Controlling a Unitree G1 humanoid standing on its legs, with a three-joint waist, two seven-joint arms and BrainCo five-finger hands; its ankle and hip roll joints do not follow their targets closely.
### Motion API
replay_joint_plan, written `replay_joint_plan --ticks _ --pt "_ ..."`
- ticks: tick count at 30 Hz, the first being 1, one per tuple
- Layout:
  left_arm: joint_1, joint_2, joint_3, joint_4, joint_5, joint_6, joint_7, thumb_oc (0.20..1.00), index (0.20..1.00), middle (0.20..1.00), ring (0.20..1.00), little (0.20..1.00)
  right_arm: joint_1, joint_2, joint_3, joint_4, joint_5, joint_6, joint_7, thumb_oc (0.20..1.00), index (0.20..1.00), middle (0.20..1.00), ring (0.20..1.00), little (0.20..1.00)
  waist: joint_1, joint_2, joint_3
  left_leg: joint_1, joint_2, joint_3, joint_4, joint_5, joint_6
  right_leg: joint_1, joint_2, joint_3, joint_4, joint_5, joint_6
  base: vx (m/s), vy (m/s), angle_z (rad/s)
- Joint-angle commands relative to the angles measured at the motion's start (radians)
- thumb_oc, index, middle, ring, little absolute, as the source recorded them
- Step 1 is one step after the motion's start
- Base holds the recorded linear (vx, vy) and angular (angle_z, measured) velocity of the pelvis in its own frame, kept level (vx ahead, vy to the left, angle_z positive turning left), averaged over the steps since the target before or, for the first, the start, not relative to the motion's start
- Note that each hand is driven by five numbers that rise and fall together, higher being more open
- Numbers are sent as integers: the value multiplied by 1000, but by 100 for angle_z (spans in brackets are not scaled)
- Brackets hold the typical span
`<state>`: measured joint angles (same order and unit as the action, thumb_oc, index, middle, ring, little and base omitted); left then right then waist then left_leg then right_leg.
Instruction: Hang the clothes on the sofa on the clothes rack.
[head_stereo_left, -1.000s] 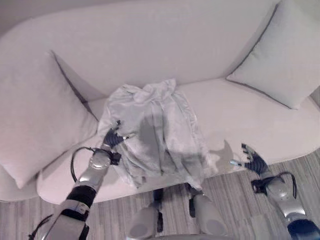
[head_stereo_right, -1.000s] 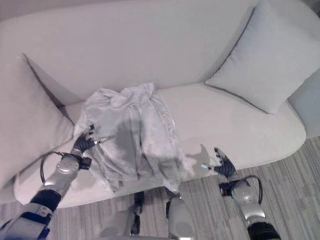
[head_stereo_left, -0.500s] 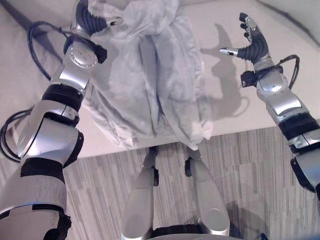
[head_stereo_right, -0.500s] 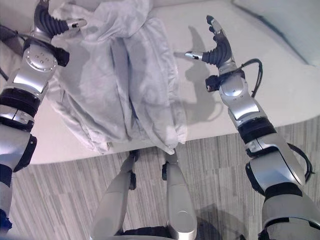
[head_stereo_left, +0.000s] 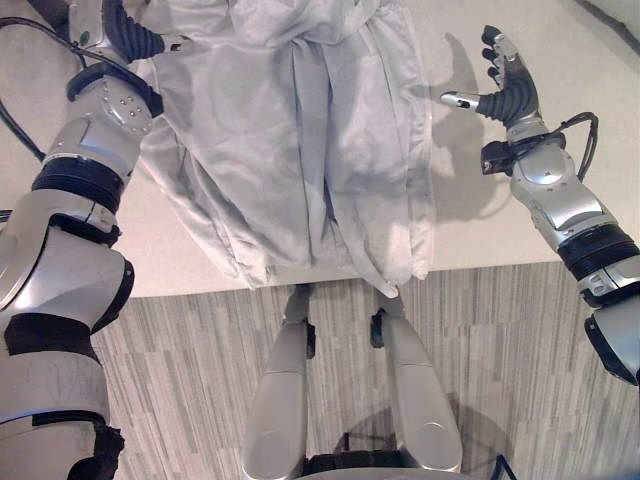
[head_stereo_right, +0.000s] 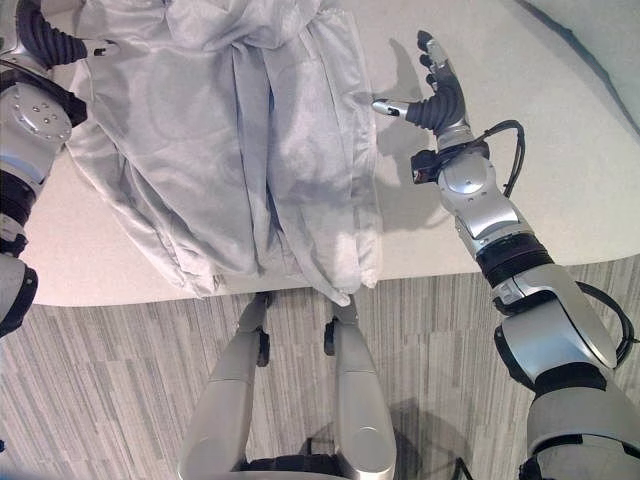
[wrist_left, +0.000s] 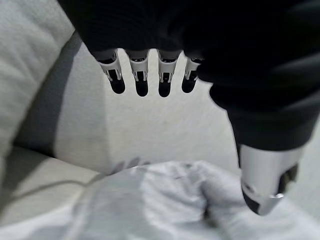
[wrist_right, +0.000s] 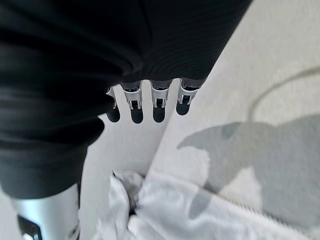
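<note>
Now the sofa (head_stereo_left: 520, 215) spreads pale across the far part of the scene, its seat edge meeting the striped floor (head_stereo_left: 180, 360) nearer the robot. Since a second ago the head camera has tipped down and moved in: the cushions have left the picture and the seat looks closer, which is the camera's shift, not the furniture's.

On the seat lies the garment (head_stereo_left: 300, 140), a crumpled white piece spread from the far left toward the near edge, its hem hanging just over the front. It rests on the sofa, held by neither hand.

Both arms have come forward. The left hand (head_stereo_left: 128, 35) now hangs at the garment's far left edge, fingers straight and thumb apart, holding nothing. The right hand (head_stereo_left: 505, 85) has moved forward from beside the seat front to hover over bare seat just right of the garment, fingers spread.

Judging from this, the grasp is being set up and the lift has not begun.
</note>
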<state>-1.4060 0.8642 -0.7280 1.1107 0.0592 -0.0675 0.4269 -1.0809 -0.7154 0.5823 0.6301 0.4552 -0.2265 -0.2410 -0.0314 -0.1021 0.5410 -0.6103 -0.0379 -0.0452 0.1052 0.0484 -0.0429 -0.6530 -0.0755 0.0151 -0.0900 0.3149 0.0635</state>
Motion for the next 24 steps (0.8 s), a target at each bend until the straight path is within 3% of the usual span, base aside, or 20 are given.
replay_joint_plan --ticks 1,24 --pt "-69 66 -7 18 4 -4 30 1000 1000 1000 1000 1000 -13 -38 -22 -56 45 -61 -26 1000 1000 1000 1000 1000 15 20 -21 29 28 30 -90 51 -6 107 -32 -9 3 -86 129 0 0 0" --pt "-171 41 -111 73 -26 -1 11 1000 1000 1000 1000 1000 -222 4 94 30 82 -55 -63 1000 1000 1000 1000 1000 37 3 -21 -100 32 -8 -77 60 -12 1 -37 -52 3 -76 136 4 2 2"
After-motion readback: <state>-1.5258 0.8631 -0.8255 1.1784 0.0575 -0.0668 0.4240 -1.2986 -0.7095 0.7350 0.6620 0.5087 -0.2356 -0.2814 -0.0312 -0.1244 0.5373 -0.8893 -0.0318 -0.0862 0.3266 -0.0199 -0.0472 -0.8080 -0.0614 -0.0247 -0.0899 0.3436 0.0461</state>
